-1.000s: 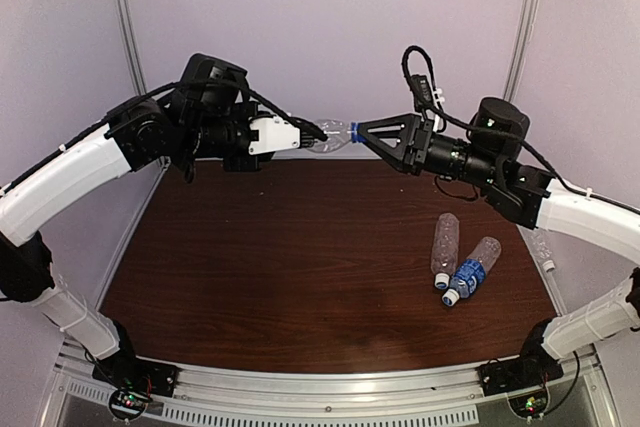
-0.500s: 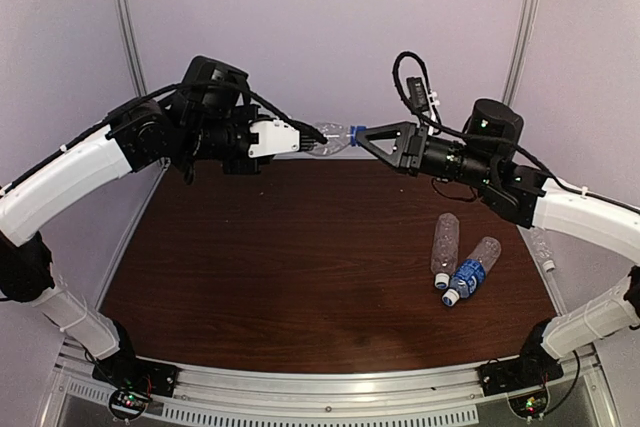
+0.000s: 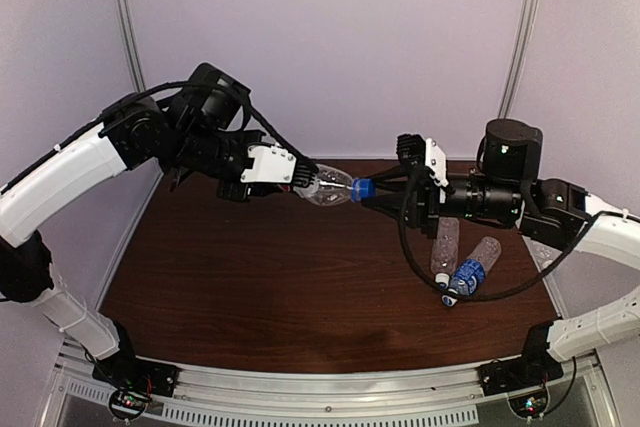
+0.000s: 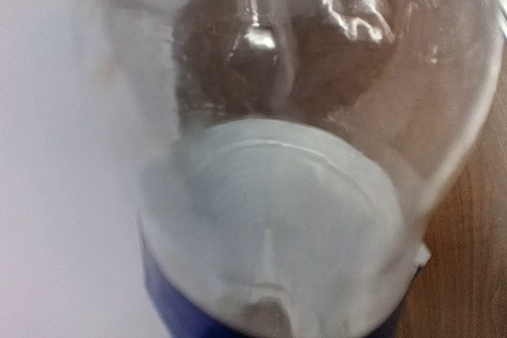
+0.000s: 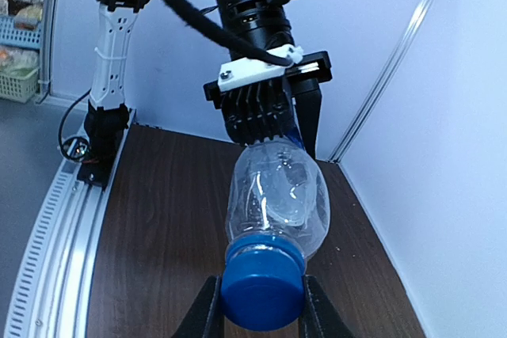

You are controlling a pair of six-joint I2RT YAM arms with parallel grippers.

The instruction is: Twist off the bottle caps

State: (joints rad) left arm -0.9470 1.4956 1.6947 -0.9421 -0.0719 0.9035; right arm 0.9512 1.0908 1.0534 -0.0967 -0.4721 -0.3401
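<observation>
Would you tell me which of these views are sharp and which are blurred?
Left wrist: the bottle fills the frame, out of focus, with glare streaks near the top. Right wrist: the blue cap and bottle are sharp. Top view: evenly lit, sharp.

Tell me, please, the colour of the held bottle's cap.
Dark blue cap; clearest in the right wrist view.

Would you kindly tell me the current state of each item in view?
held bottle: off the table, capped.
blue cap: on held bottle's neck.
left gripper: shut on held bottle's base.
right gripper: shut on blue cap.
unlabelled bottle: lying, capped.
blue-labelled bottle: lying, capped.
</observation>
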